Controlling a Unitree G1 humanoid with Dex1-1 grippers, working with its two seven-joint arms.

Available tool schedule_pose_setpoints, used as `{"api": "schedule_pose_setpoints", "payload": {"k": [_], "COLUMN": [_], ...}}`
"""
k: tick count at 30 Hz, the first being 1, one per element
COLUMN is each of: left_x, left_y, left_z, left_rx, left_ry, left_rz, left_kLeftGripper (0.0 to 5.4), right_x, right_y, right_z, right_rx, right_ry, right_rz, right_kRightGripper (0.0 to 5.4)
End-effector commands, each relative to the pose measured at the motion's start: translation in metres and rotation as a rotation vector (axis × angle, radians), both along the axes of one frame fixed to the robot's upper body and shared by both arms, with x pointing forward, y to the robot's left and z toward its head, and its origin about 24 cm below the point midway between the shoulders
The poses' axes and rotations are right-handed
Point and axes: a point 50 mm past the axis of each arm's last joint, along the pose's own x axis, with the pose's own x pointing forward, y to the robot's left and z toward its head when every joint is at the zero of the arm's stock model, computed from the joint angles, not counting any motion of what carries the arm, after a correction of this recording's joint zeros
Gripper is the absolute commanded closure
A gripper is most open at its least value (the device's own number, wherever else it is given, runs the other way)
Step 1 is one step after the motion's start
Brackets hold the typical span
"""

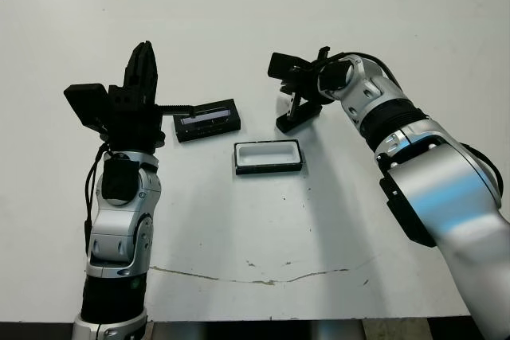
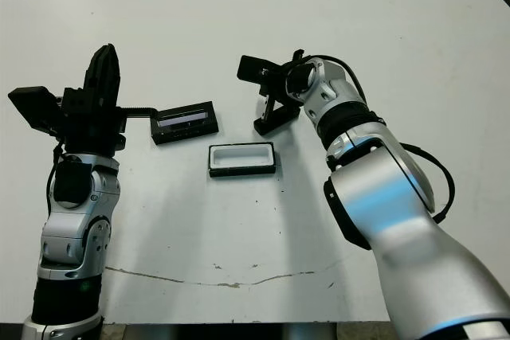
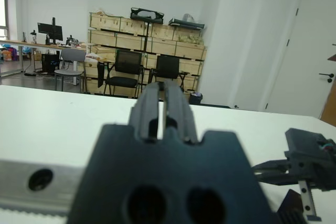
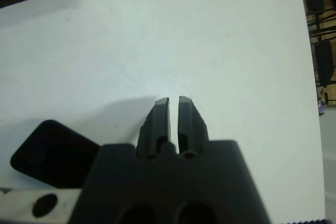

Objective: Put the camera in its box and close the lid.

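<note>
Room: white walls, stacked wooden crates, black chairs (image 3: 126,69) and a door (image 3: 315,51) are seen beyond the white bench (image 1: 382,21) in the left wrist view.
Box: the box (image 1: 269,170) lies open near the bench's middle, with its long axis from 9 to 3 o'clock. Its white lining is bare, so the camera is judged not yet stowed.
Lid: the lid (image 1: 207,120) lies flat just beside the box, at the box's 10 o'clock. Its pale strip faces up and its long axis runs roughly from 8 to 2 o'clock.
Camera: no separate slim bar can be made out for certain. Whether it rests on the lid, behind that bluish strip, cannot be told.
Left gripper (image 1: 144,53): it is raised at 9 o'clock of the lid, with the jaws pointed away toward 12 o'clock. The jaws are drawn together to a thin slit and nothing is held.
Right gripper (image 1: 287,123): it is angled down, with its tips at or just above the bench at 1 o'clock of the box and 3 o'clock of the lid. The jaws are nearly closed and empty.
Key relation: the strip-faced piece lies between the two grippers. The left arm is closer, but its jaws are aimed off the piece. The right jaws are already aimed low, so a short reach toward 9 o'clock is judged enough, and the jaws would need to be opened across the short axis first.
</note>
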Motion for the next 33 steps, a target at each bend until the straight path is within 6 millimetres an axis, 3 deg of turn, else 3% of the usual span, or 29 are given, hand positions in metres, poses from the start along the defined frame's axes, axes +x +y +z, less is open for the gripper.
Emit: {"api": "schedule_pose_setpoints", "payload": {"k": [1, 14, 33], "left_x": [0.0, 0.001, -0.001], "left_y": [0.003, 0.003, 0.004], "left_z": [-0.009, -0.009, -0.01], "left_rx": [-0.005, 0.0, -0.004], "left_ry": [0.046, 0.04, 0.042], "left_rz": [0.013, 0.022, 0.035], "left_kLeftGripper": [5.39, 5.39, 5.39], "right_x": [-0.004, -0.009, -0.014], "right_y": [0.004, 0.006, -0.015], "right_z": [-0.009, -0.012, -0.022], "right_rx": [-0.005, 0.03, -0.011], "right_ry": [0.043, 0.125, 0.174], "right_rz": [0.027, 0.094, 0.122], "right_kRightGripper": [5.4, 5.4, 5.4]}}
